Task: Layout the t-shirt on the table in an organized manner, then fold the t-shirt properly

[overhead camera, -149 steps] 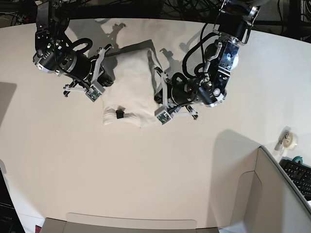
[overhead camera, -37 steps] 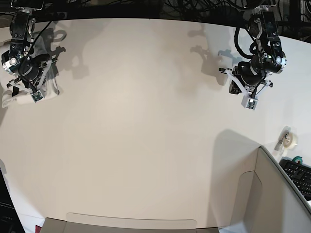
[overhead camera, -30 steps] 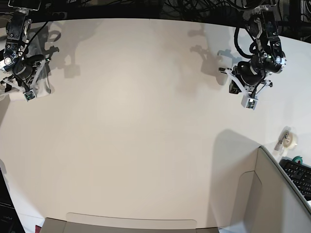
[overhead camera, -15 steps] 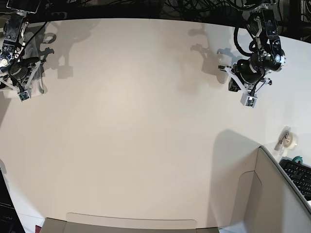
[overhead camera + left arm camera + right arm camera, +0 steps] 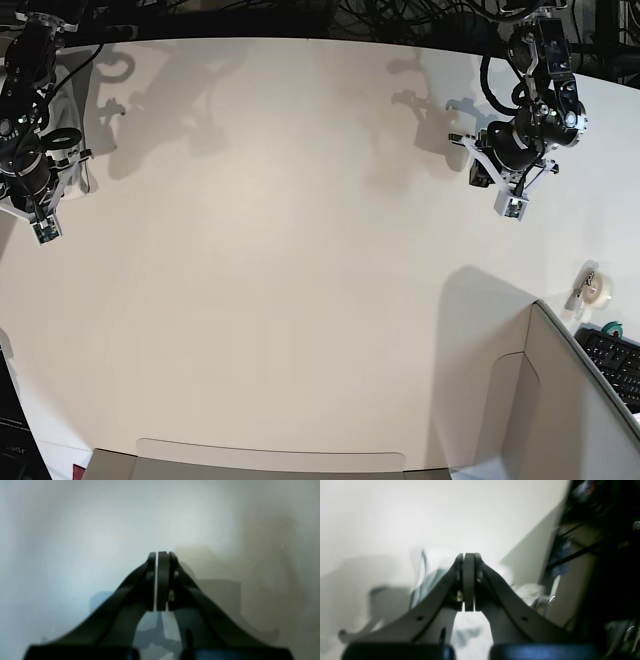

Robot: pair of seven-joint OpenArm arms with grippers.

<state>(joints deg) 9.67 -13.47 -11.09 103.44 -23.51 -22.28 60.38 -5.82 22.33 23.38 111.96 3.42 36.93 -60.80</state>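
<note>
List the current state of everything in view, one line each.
left end effector: shut, empty, above bare table.
right end effector: shut, at the table's far corner.
t-shirt: folded at the table edge beside the right arm.
table: middle bare.

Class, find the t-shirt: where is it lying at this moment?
In the base view the t-shirt sits folded at the table's far left edge, beside the right gripper.

Base view: overhead, wide, above the table [image 5: 300,250]. Wrist views: close, low over the table, each behind its own closed fingers.
</note>
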